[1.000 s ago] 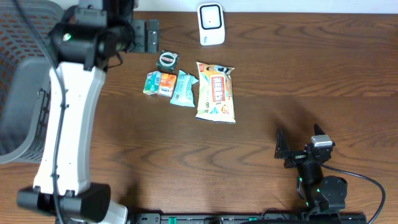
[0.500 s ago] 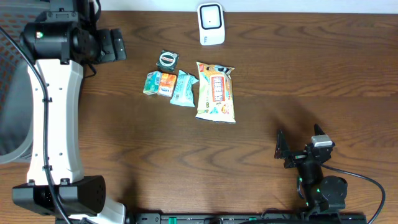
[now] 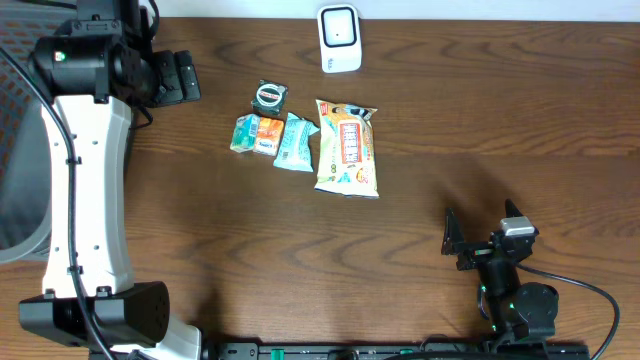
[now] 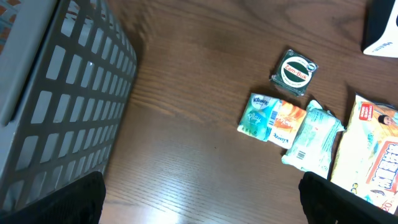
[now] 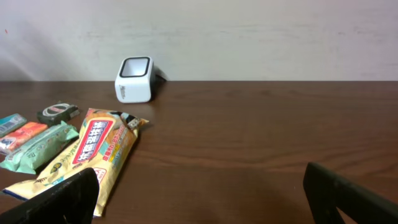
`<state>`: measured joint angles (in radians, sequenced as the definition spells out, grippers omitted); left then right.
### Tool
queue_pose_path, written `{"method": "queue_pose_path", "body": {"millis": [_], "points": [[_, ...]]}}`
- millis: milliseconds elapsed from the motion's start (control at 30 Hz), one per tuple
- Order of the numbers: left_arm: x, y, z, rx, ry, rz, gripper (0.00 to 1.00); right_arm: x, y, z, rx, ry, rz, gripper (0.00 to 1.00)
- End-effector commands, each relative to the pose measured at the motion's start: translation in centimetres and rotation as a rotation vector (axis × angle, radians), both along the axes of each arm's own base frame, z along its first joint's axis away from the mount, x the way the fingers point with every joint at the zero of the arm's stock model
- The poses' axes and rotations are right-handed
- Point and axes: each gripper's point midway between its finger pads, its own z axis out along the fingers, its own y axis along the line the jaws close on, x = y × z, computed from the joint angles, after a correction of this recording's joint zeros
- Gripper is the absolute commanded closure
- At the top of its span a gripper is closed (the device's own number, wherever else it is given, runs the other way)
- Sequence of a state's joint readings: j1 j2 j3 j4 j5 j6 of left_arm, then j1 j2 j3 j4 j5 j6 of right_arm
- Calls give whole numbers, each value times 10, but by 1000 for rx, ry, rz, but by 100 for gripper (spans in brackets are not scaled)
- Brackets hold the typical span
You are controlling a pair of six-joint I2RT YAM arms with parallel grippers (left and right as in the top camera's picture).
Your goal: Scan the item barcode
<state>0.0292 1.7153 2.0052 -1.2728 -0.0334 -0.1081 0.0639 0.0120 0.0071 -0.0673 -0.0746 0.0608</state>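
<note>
Nearest the robot's base, on the right, the right gripper (image 3: 452, 242) is held low over the bare table (image 3: 300, 270), jaws spread wide with nothing between them. This is judged a parked pose that keeps the arm out of the working area. Further out, mid-table, four items are laid flat in a loose cluster: a yellow snack bag (image 3: 347, 147) at the right, a teal wipes packet (image 3: 295, 142) just beside it, a teal-and-orange tissue pack (image 3: 256, 134) next to that, and a small square tin (image 3: 268, 96) just behind the tissue pack. They are spread rather than stacked, presumably so that any one can be picked singly; which is meant for scanning cannot be told, and none is grasped. Well to the left, the left gripper (image 3: 188, 78) is poised with jaws fully parted and empty, between the cluster and the grey basket (image 3: 25, 150) — judged to be where scanned goods are dropped. Farthest away, at the back edge, the white barcode scanner (image 3: 339, 39) is stood with its window angled up toward the arms — so that a barcode can be presented to it
</note>
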Motion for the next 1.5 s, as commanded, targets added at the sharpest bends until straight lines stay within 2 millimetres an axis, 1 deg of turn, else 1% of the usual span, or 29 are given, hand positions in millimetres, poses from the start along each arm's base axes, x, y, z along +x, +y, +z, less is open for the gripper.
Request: {"method": "queue_pose_path", "body": {"millis": [0,1000,1467], "points": [[-1,5,-3,9,11,21,2,0,-1,0,2,0,-3,1],[-1,5,-3,9,11,21,2,0,-1,0,2,0,-3,1],[-1,5,-3,9,11,21,2,-1,6,9,61,-30,37,1]]}}
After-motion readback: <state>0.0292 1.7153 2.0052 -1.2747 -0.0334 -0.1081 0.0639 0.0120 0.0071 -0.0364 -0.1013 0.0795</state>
